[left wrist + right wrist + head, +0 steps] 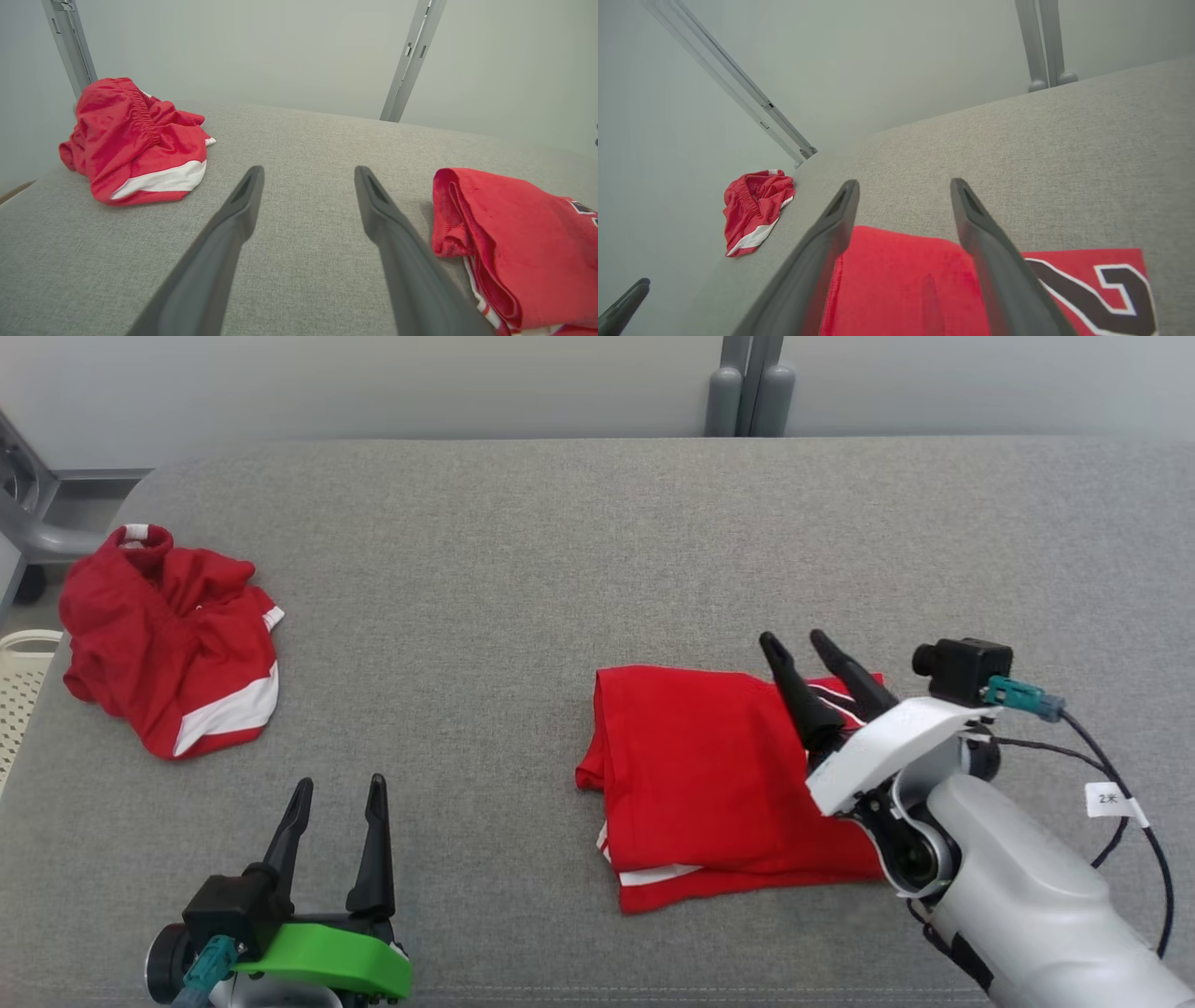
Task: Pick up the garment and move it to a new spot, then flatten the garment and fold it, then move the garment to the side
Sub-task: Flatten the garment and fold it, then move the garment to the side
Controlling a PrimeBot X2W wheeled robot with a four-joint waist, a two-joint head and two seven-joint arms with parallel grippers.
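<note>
A big flat table covered in grey woven cloth (523, 541) takes up most of the scene. On its right side, near the front, lies the red shirt with white stripes and a black number (709, 775). It is folded into a neat, flat, almost square shape. Far off on the left side of the table sits a bunched-up pair of red shorts with a white band (168, 644), well apart from the shirt.

The right gripper (794, 639) on its pale arm is over the far right part of the folded shirt. Its two dark fingers point away and a bit left. They are spread wide and hold nothing. They do not touch the cloth.

The left gripper (340, 784), with its green cover, is at the near left, over bare table between the shorts and the shirt. Its fingers are wide apart too, with nothing in them.

A cream basket with little holes (23, 691) peeks in at the left edge, beside the table.
</note>
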